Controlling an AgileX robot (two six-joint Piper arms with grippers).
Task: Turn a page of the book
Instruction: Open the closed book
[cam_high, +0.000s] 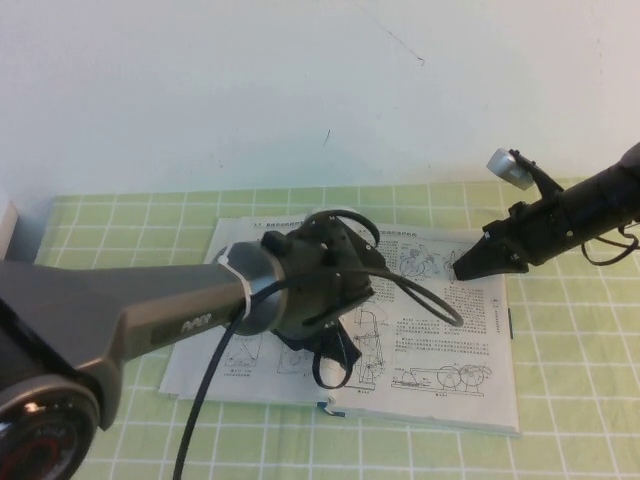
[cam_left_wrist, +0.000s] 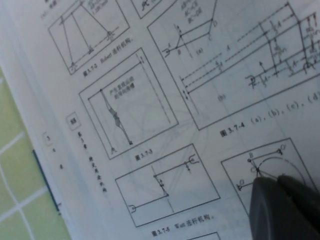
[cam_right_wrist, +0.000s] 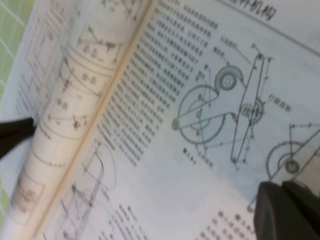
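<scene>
I see the book (cam_high: 420, 330) open at table centre. Left gripper (cam_high: 335, 365), fingers together, presses the 9 o'clock page, prob. pinning it. Right gripper (cam_high: 468, 268), also closed, hovers at 2 o'clock, ready to lift.

A table covered in a green-and-white checked cloth (cam_high: 580, 400) was seen set against a pale wall. The open book (cam_high: 440, 340) was laid flat on it, printed pages facing up.
</scene>
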